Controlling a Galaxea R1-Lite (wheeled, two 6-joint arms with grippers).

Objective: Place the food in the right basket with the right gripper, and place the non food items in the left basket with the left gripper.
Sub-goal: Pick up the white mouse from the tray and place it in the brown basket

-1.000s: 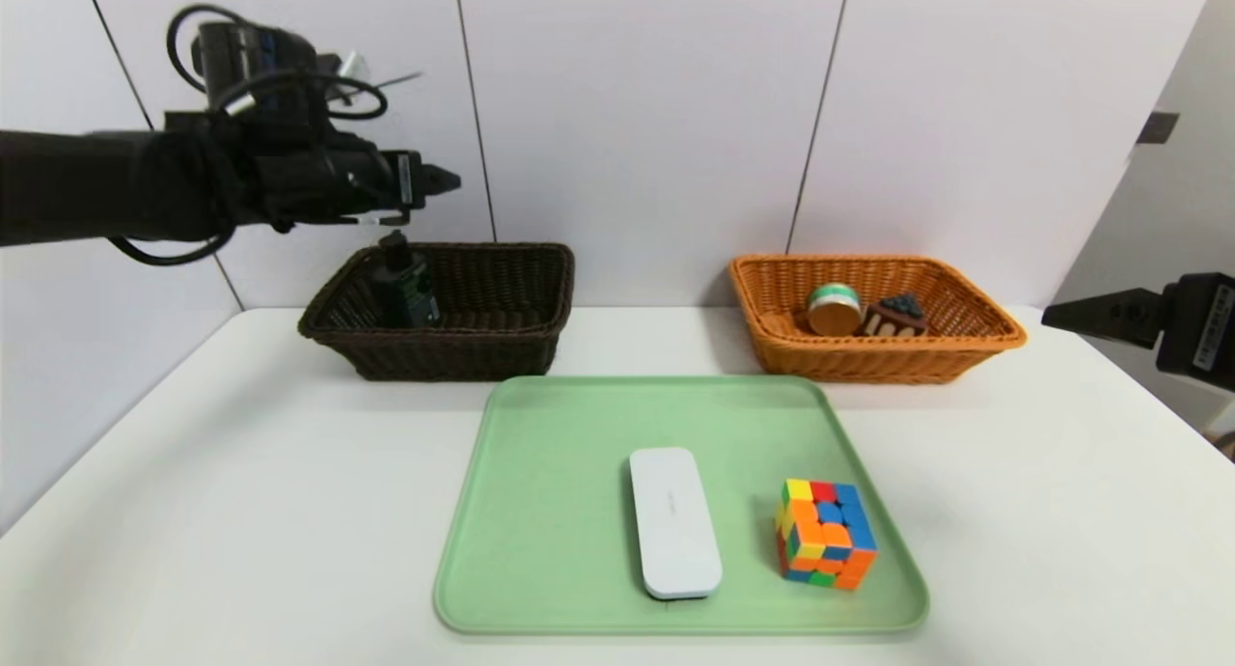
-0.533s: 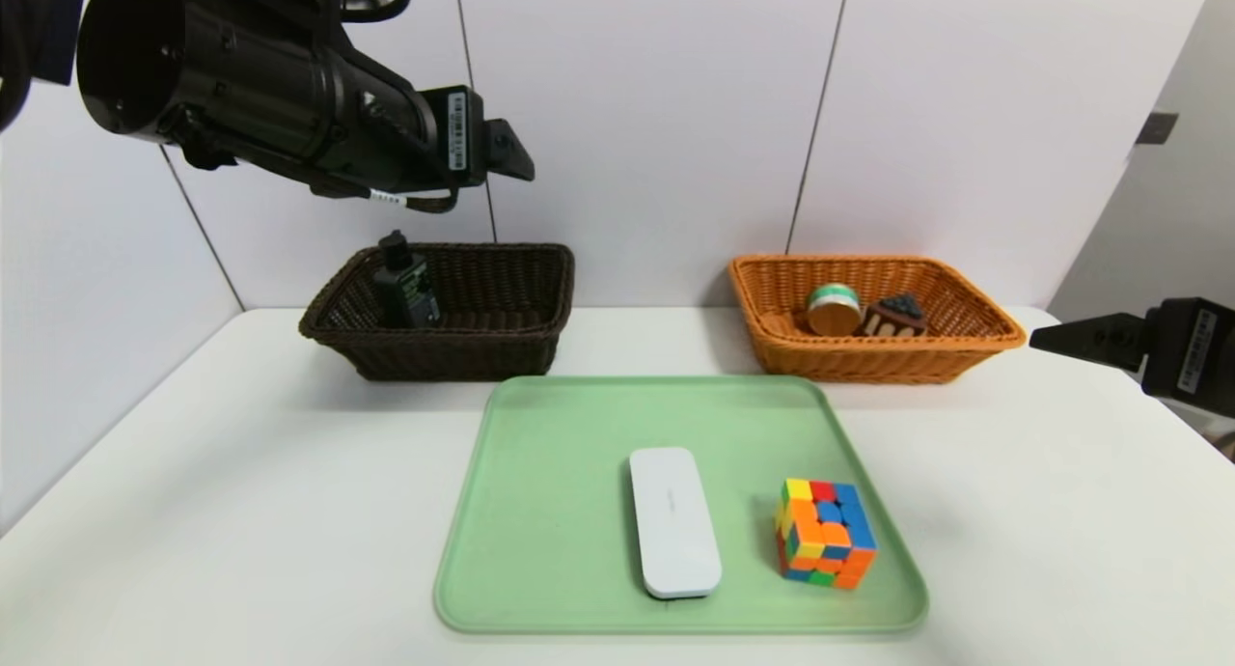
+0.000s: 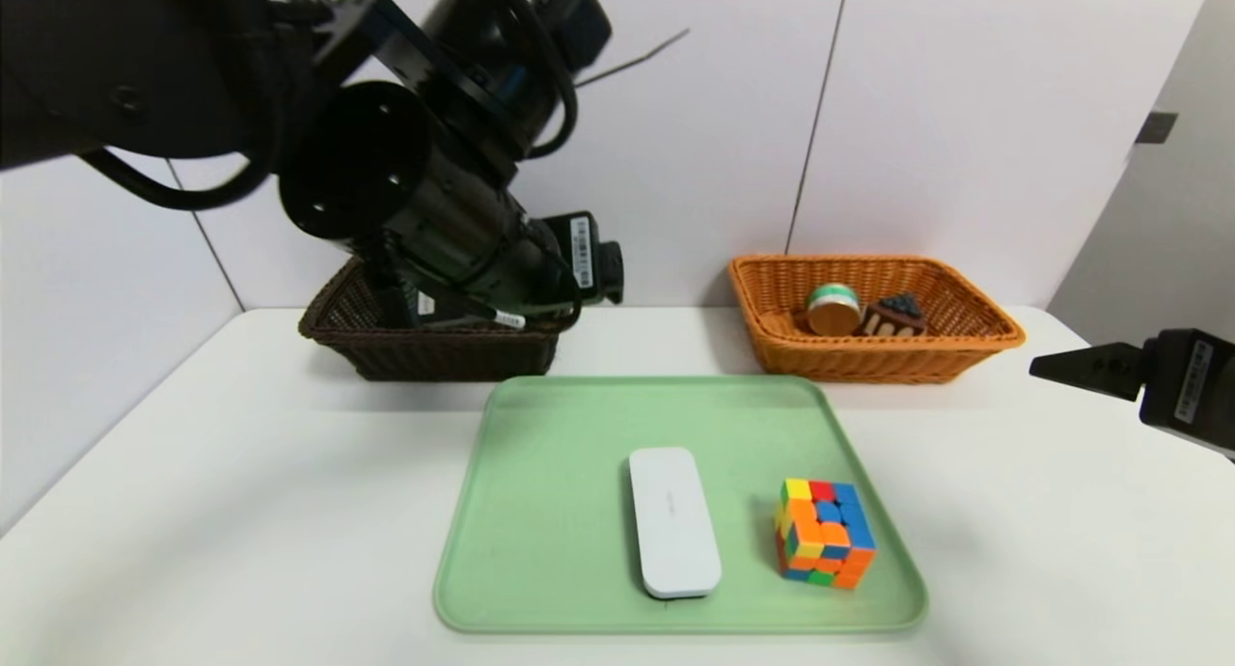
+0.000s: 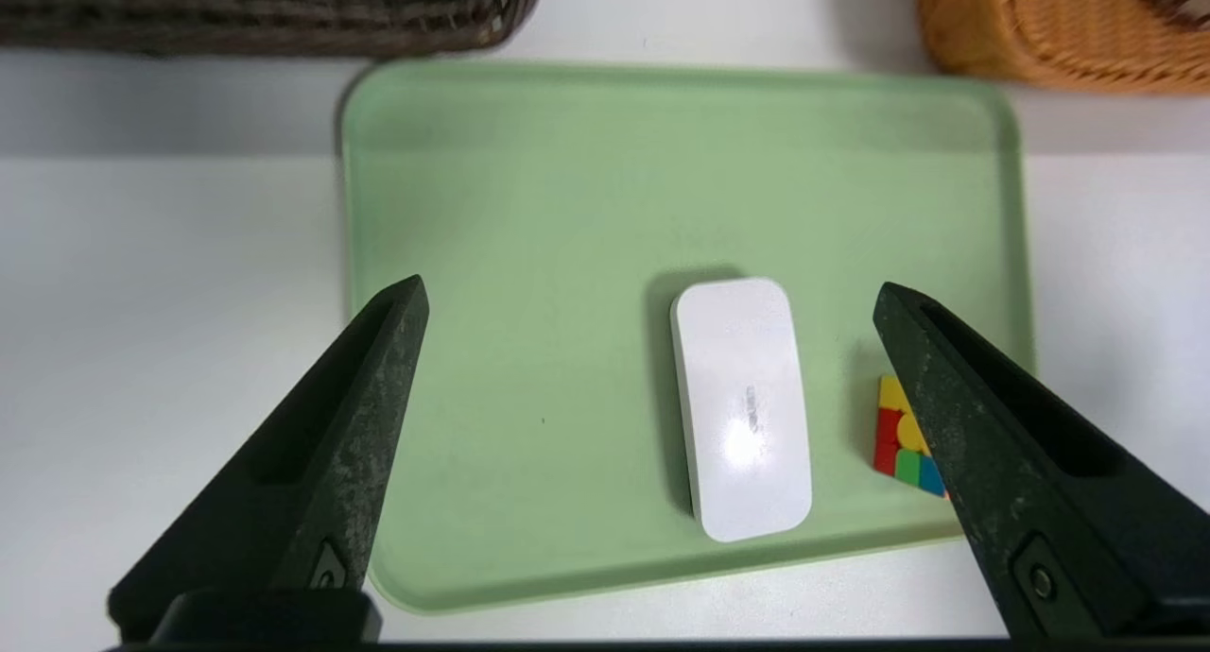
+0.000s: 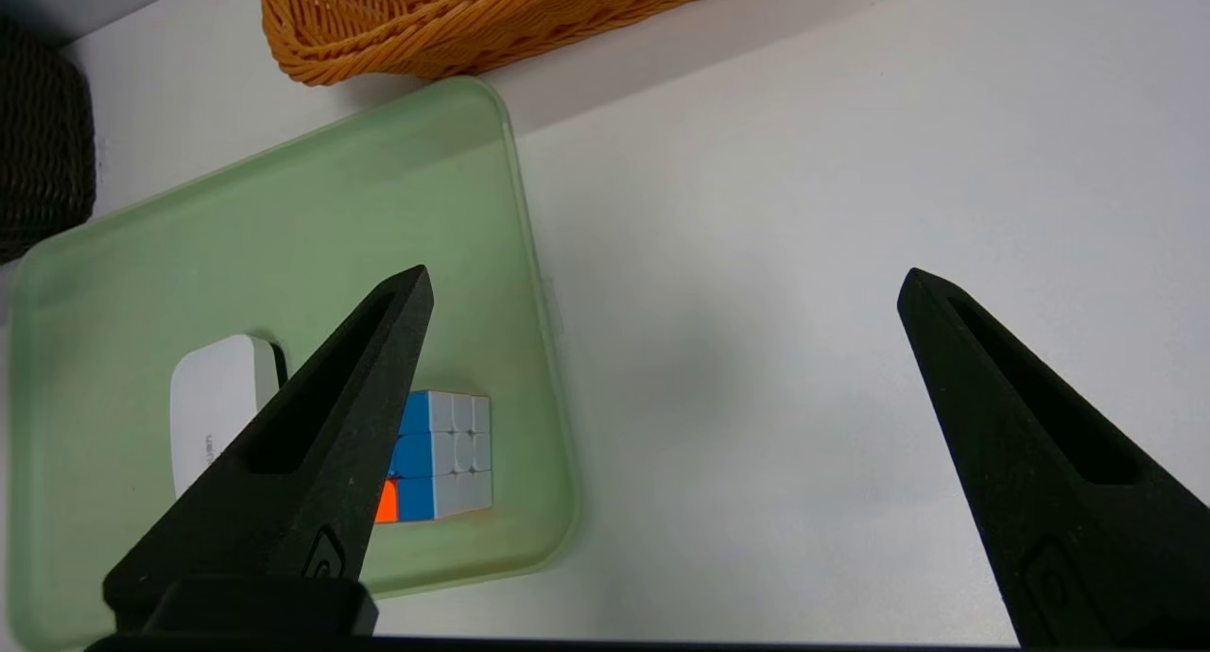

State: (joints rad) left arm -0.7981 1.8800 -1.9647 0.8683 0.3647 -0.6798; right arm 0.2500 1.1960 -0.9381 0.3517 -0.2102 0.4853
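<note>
Clearly, we saw our left gripper (image 4: 652,293) spread wide and holding nothing, hanging above the green tray (image 3: 540,512), with the white case (image 4: 742,406) lying flat on that tray between and below its 2 fingers (image 4: 378,368). Just beside the case, toward the right basket's side, the colour cube (image 3: 826,533) stood on the same tray, apart from the case and partly hidden behind a finger in the left wrist view. Neither item was touched by a gripper.

We held our left arm high and close to the head camera, its dark wrist body covering much of the dark brown basket (image 3: 425,352) at the far left of the white surface (image 3: 193,512); the gripper pointed forward and down toward the tray.

Our right gripper (image 5: 662,283) was also spread wide and empty, parked off the tray's right edge above bare surface, pointing forward and down. In the head view its tip showed at the right border, nearer than the orange basket (image 3: 965,343), which held a round green-banded tin (image 3: 833,309) and a dark cake slice (image 3: 895,316) side by side.
</note>
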